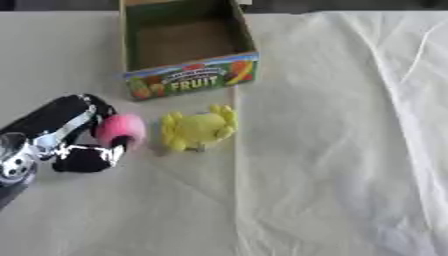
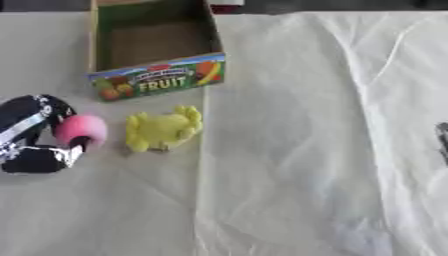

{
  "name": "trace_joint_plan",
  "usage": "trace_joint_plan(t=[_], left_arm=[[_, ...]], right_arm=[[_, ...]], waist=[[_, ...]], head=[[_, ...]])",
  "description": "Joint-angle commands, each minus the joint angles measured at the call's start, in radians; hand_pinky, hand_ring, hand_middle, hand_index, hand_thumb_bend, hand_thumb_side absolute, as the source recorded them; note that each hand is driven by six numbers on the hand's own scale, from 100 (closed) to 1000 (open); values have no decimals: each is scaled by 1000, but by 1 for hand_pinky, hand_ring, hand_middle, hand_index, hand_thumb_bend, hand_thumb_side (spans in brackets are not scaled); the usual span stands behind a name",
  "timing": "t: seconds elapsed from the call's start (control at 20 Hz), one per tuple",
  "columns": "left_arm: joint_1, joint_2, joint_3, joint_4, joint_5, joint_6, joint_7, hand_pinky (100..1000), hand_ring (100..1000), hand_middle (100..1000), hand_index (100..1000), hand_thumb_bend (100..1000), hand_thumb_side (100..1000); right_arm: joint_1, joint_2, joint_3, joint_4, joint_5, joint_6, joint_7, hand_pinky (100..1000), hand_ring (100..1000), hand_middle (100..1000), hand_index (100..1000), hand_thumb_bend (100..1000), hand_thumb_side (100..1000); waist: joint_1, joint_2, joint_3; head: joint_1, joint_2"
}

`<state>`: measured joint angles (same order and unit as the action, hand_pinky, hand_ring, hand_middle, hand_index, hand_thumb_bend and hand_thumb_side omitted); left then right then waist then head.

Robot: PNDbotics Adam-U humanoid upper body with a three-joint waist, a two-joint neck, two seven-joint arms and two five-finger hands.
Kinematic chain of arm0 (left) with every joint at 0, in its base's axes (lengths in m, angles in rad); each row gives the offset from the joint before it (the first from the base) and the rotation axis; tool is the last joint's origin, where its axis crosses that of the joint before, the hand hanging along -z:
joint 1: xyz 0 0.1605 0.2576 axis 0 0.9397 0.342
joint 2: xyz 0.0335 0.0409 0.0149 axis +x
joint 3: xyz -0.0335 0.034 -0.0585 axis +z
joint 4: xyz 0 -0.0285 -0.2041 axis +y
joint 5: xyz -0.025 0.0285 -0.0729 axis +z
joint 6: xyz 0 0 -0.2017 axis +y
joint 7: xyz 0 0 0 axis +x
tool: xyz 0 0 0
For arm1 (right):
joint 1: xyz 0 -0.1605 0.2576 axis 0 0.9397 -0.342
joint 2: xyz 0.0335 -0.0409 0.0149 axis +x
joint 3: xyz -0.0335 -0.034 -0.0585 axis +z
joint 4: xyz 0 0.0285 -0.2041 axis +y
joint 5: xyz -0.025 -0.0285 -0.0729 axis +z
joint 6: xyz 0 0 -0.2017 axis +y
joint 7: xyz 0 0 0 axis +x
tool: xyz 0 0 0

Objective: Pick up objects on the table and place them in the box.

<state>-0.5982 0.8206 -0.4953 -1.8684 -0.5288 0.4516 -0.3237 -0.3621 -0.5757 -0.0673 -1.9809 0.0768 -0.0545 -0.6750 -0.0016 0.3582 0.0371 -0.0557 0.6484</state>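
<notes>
Curled fingers (image 1: 115,145) of the left hand (image 1: 83,142) wrapped around a pink ring (image 1: 120,128), at the middle left of the frame, low over the counter (image 1: 332,150). Black arm with silver joints running off toward the lower left edge. Just right of the ring, apart from it, a yellow toy (image 1: 199,129) with stubby knobs along its edges, lying flat on the pale cloth. Farther up, at the upper middle, an open cardboard box (image 1: 187,46) printed with fruit pictures and the word FRUIT on its near wall, nothing seen inside. At the right edge of the right eye view, only a dark sliver, perhaps the right hand (image 2: 443,140); fingers impossible to tell.
</notes>
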Motion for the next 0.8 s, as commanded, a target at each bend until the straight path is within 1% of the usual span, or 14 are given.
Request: trace_joint_plan(t=[0.05, 0.2, 0.35, 0.55, 0.8], left_arm=[[-9, 48, 39, -64, -63, -13, 23, 248, 507, 511, 622, 100, 313], [-18, 60, 71, -117, -120, -33, 31, 245, 521, 513, 618, 100, 306], [-44, 57, 106, -130, -147, -58, 47, 226, 514, 503, 609, 100, 322], [-89, 44, 149, -132, -136, -71, 81, 210, 511, 499, 606, 100, 343], [-158, 22, 167, -132, -114, -80, 102, 203, 511, 498, 605, 100, 355]], right_arm=[[-7, -18, -11, -19, -5, 1, -2, 638, 661, 535, 713, 100, 647], [-8, -21, -12, -19, -4, -1, -2, 638, 662, 536, 713, 100, 645], [-14, -25, -11, -19, -3, -5, 1, 638, 663, 537, 713, 100, 642], [-24, -31, -6, -19, -4, -11, 8, 638, 663, 539, 714, 100, 640], [-30, -35, -2, -19, -6, -14, 13, 638, 663, 539, 713, 100, 639]], waist=[[2, -26, 3], [3, -30, 5], [5, -35, 4], [9, -41, 0], [17, -47, -2]], head=[[-5, -4], [-19, 0], [-29, -3], [-19, -7], [-2, -10]])
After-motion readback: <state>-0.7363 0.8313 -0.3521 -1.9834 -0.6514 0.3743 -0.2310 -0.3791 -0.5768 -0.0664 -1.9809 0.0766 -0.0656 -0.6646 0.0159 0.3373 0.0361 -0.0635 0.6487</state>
